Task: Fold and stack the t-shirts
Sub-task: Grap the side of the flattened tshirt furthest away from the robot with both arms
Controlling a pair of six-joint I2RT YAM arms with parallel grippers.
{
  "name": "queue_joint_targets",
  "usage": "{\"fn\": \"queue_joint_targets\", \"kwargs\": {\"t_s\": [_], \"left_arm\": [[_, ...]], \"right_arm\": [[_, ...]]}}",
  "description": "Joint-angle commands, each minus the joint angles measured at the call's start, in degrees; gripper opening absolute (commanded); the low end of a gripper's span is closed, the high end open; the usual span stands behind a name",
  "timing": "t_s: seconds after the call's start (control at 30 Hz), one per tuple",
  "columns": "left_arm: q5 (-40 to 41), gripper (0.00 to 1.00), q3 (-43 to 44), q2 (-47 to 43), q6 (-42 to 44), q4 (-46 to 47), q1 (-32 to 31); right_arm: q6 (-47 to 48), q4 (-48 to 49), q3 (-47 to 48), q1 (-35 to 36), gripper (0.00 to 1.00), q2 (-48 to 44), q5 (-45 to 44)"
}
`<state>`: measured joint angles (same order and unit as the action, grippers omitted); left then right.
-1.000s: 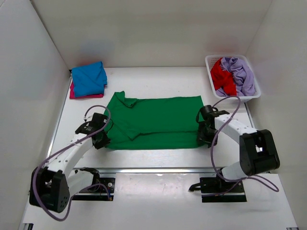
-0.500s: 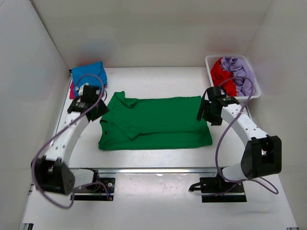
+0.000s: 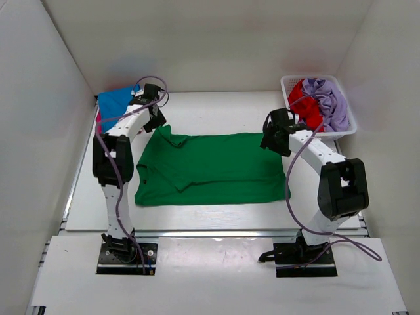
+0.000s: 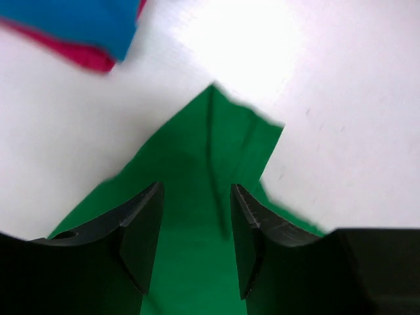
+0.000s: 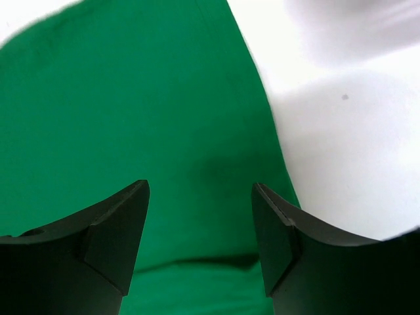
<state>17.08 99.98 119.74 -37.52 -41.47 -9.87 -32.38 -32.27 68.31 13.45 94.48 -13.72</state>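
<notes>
The green t-shirt (image 3: 210,167) is lying spread flat across the middle of the table (image 3: 216,108), its long side running left to right, with a layer of cloth doubled over near its left end.

The left gripper (image 3: 155,117) is hanging over the shirt's far-left corner. From its wrist camera the left gripper (image 4: 195,197) is showing both fingers (image 4: 141,230) parted, with the pointed green corner lying in the gap between them and nothing pinched. Whether the tips are touching the cloth, I cannot tell.

The right gripper (image 3: 272,136) is reaching to the shirt's far-right corner. Seen from the wrist, the right gripper (image 5: 200,197) is standing wide apart and gripping nothing. There is only green cloth below, and the shirt's right edge is running under the right-hand finger with bare white table beyond it.

Just beyond the left gripper, in the far-left corner, a folded blue tee (image 3: 117,100) is sitting on top of a magenta-pink one (image 3: 99,123), and both are apart from the green shirt. At the far right the white basket (image 3: 287,84) is holding a red tee (image 3: 303,102) and a lilac tee (image 3: 329,102), heaped together and unfolded.
</notes>
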Motion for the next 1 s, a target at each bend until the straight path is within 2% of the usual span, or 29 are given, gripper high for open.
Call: {"fn": "queue_joint_targets", "kwargs": {"t_s": [0.0,0.2,0.3,0.33,0.43,0.5,0.53,0.57,0.6,0.63,0.7,0.87,0.97], "left_arm": [[0.2,0.56,10.2,3.6,-1.1,-3.2,-0.5],[-1.8,0.59,22.8,13.2,-1.7,-7.7,-0.9],[-1.4,0.59,31.7,18.9,-1.4,-12.7,-0.8],[-1.1,0.57,36.7,21.8,-1.8,-16.6,-1.0],[-1.6,0.57,61.2,34.2,-1.4,-28.5,-1.8],[-3.9,0.55,53.3,31.9,-1.8,-26.7,-1.7],[-3.1,0.55,54.3,32.4,-1.7,-28.1,-1.9],[-2.8,0.55,60.6,35.2,-1.4,-29.9,-2.0],[-3.1,0.53,62.5,36.4,-2.0,-31.4,-1.9],[-3.8,0.53,58.2,34.9,-1.8,-30.7,-2.2],[-3.3,0.53,62.9,37.0,-2.2,-33.2,-2.1],[0.6,0.53,62.6,35.6,-1.8,-36.0,-2.9],[-0.9,0.51,62.7,33.5,-1.6,-37.2,-2.4]], "right_arm": [[-1.5,4.0,4.1,0.5,0.62,2.3,-2.7],[-0.7,4.1,5.2,0.3,0.61,4.0,-2.0],[-0.4,4.0,4.7,0.1,0.61,4.0,-2.4],[-0.3,4.6,5.2,0.2,0.61,4.0,-2.6],[-0.4,4.8,5.1,-0.4,0.61,4.2,-2.2],[-0.2,4.9,5.3,-0.8,0.61,4.6,-2.1],[-0.2,4.7,5.3,-0.6,0.61,4.6,-2.2],[0.0,4.8,5.4,-0.6,0.61,4.6,-2.4],[-0.1,4.3,5.6,-0.6,0.62,4.7,-2.2],[-0.1,4.5,5.2,-0.5,0.62,4.7,-2.3],[-0.1,4.4,5.3,-0.8,0.62,4.6,-1.8],[-0.2,5.0,4.5,-0.6,0.62,4.1,-1.4],[-0.2,5.1,4.5,-0.4,0.62,3.8,-1.5]]}}
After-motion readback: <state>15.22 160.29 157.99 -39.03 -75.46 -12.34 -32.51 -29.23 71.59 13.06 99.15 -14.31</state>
